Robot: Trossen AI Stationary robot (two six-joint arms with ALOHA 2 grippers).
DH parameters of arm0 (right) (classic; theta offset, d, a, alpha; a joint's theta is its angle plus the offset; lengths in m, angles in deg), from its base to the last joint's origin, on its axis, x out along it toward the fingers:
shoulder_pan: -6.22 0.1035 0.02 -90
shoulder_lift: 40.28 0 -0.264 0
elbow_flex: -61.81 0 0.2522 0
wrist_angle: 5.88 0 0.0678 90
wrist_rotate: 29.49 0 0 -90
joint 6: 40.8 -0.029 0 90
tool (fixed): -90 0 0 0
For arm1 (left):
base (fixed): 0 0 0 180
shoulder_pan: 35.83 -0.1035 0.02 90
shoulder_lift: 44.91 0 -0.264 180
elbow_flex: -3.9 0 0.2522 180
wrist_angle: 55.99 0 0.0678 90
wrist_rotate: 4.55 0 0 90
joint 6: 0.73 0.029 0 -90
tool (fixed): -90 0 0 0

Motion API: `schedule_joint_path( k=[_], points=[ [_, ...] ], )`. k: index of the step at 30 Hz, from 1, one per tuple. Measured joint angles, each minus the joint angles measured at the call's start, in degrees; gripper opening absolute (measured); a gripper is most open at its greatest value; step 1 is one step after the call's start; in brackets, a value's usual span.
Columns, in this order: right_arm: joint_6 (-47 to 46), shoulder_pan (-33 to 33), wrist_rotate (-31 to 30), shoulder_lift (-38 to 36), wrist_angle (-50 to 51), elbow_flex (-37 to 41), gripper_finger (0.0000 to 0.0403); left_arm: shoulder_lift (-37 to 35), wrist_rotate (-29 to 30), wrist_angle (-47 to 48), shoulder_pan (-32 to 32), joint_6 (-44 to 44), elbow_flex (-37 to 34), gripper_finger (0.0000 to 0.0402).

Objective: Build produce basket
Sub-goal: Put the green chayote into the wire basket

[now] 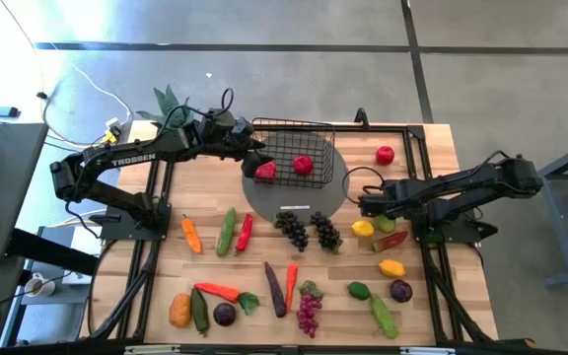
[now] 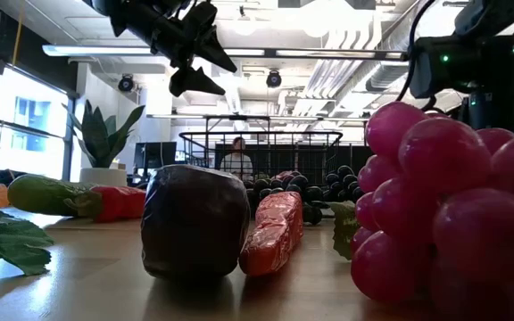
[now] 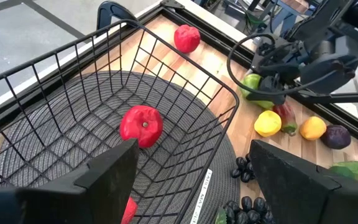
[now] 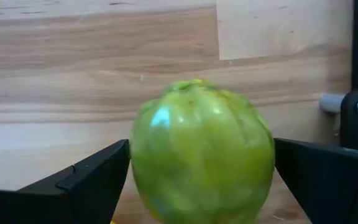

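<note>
The black wire basket (image 1: 294, 150) stands on a grey round disc (image 1: 299, 197) at the table's far middle. Two red produce pieces (image 1: 303, 165) (image 1: 265, 170) lie inside it. My left gripper (image 1: 254, 158) hangs open over the basket's left end (image 3: 191, 180) with nothing between its fingers. At the right, my right gripper (image 1: 367, 205) points down, open, over a green pepper (image 4: 202, 158). One finger stands on either side of the pepper, which rests on the wooden table beside a yellow lemon (image 3: 267, 122).
Loose produce covers the near half of the table: dark grapes (image 1: 309, 232), a cucumber (image 1: 227, 232), carrots (image 1: 291, 281), purple grapes (image 1: 309, 308) and an eggplant (image 1: 275, 289). A red apple (image 1: 386, 155) lies far right. A potted plant (image 1: 171, 102) stands at the far left corner.
</note>
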Motion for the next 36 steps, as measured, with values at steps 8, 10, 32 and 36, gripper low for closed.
schedule_joint_path(
  k=[8, 10, 32, 36],
  points=[
    [0.0, -0.8, 0.7, 0.0, -0.3, -0.1, 0.0277, 0.0, 0.2, 0.0, 0.0, 0.0, 0.0, 0.0298],
    [0.0, -0.8, 0.7, 0.0, -0.3, -0.1, 0.0258, 0.0, 0.2, 0.0, 0.0, 0.0, 0.0, 0.0298],
    [11.9, -1.9, -16.0, 0.0, 13.6, -26.1, 0.0255, 0.0, 0.3, 0.0, 0.0, 0.0, 0.0, 0.0298],
    [17.9, -3.6, -19.5, 0.0, 12.6, -31.3, 0.0255, 0.0, 0.4, 0.0, 0.0, 0.0, 0.0, 0.0298]
  ],
)
